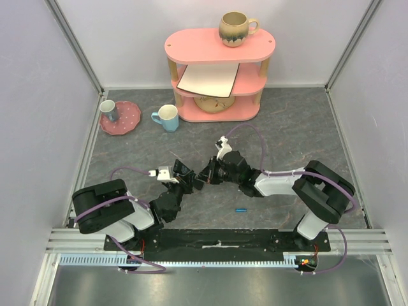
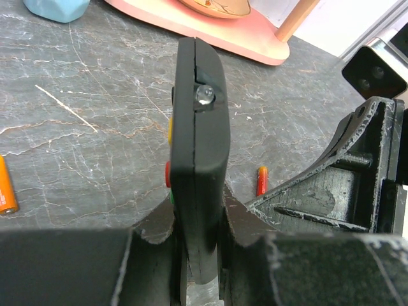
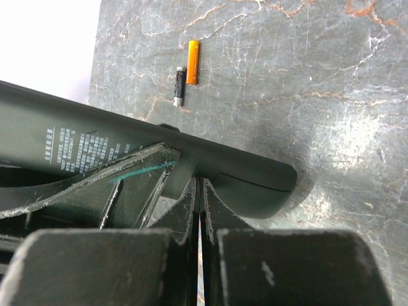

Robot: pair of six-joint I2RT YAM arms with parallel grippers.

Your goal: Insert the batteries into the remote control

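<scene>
Left pincer [image 2: 197, 220]: clenched on remote control [image 2: 199, 127], held edge-on over counter [image 2: 95, 127]
Right pincer [image 3: 199, 191]: clenched empty, tips against remote control
Loose on counter: orange battery [image 3: 192, 62], blue battery [image 1: 241, 209], both apart from remote control

2 arms, same build: left arm [image 1: 102, 207], right arm [image 1: 326, 191], each with bulky rounded black joint housings and white link shells. Purple cables [image 1: 254, 135] loop along each arm. White camera block [image 1: 222, 148] on each wrist. Long black base plate [image 1: 217, 241] under both. Left gripper [image 2: 197, 217], right gripper [image 3: 199, 185]: black fingers [image 3: 215, 207], ribbed triangular frames, edges scuffed pale grey
</scene>
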